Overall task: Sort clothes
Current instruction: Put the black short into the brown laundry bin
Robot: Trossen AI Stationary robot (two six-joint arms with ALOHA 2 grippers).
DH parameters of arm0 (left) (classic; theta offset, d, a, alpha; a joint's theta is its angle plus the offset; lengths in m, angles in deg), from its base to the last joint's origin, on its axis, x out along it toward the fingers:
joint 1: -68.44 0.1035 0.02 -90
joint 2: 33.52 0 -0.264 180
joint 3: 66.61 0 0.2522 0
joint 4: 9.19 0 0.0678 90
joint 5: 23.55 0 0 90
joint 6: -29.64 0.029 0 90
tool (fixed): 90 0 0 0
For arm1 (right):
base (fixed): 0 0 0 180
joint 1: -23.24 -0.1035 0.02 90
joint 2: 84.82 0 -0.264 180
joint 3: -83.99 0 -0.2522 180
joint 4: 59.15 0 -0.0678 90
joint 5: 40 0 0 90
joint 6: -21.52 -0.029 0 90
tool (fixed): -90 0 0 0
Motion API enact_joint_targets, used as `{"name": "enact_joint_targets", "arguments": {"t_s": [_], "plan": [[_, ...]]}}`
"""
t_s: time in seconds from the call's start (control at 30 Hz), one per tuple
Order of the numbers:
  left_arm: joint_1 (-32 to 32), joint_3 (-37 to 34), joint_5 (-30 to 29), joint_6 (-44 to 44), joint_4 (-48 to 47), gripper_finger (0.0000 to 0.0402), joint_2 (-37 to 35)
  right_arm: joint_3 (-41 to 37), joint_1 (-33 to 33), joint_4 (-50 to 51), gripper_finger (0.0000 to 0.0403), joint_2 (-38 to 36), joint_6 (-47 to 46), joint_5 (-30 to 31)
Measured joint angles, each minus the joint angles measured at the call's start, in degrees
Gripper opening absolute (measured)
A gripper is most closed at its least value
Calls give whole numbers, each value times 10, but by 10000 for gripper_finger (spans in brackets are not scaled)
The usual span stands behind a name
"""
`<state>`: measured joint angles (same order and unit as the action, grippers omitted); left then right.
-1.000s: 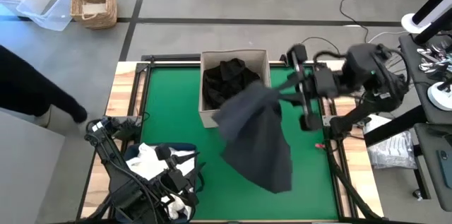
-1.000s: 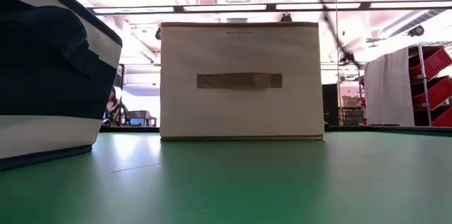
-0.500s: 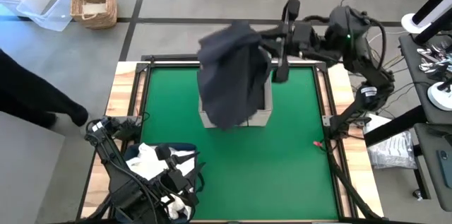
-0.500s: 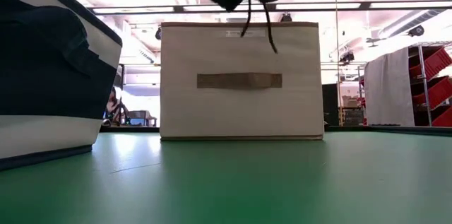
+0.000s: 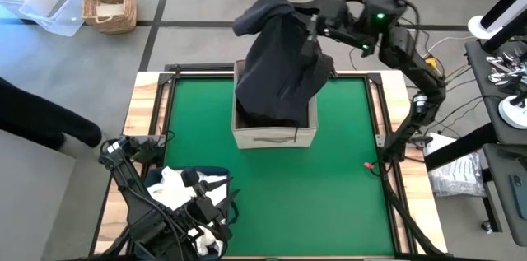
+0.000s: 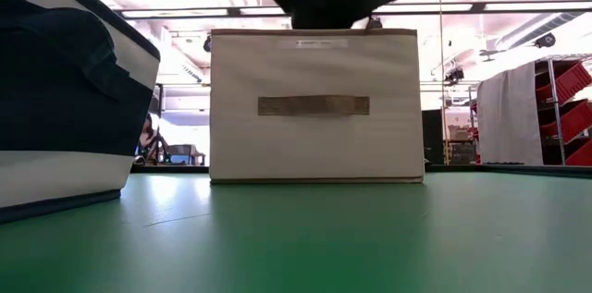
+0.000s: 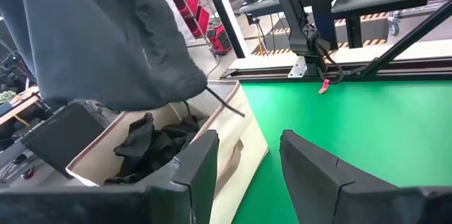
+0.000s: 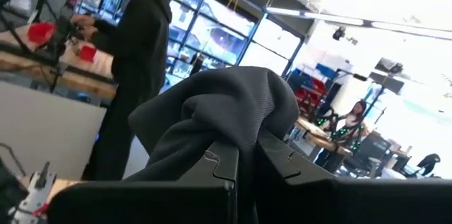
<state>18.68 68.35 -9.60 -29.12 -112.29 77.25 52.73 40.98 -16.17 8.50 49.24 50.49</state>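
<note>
While right tool (image 5: 311, 24) grips charcoal garment (image 5: 280, 63), green table (image 5: 346, 179) holds beige box and bin of white clothes; left tool (image 7: 247, 160) half-open.

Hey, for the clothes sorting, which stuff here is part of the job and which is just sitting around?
Part of the job:
- charcoal grey fabric garment, hanging from the shut right gripper over the beige square fabric box
- black clothes already inside that box
- white clothes near the left gripper

Just lying about:
- woven wicker basket on the floor
- clear plastic tub beside it
</note>
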Motion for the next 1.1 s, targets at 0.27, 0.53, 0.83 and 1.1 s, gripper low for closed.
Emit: {"name": "enact_joint_targets", "arguments": {"t_s": [0.27,0.53,0.83,1.1], "plan": [[0,0,-4,0,-1,135,0,0,9,19,12,43,0,-10],[0,0,-15,0,-7,135,0,0,29,104,12,62,-10,-10],[0,0,-37,11,-7,135,0,-1,40,201,12,63,-23,-12],[0,0,-40,12,-7,135,0,-1,40,262,12,63,-28,-37]]}}
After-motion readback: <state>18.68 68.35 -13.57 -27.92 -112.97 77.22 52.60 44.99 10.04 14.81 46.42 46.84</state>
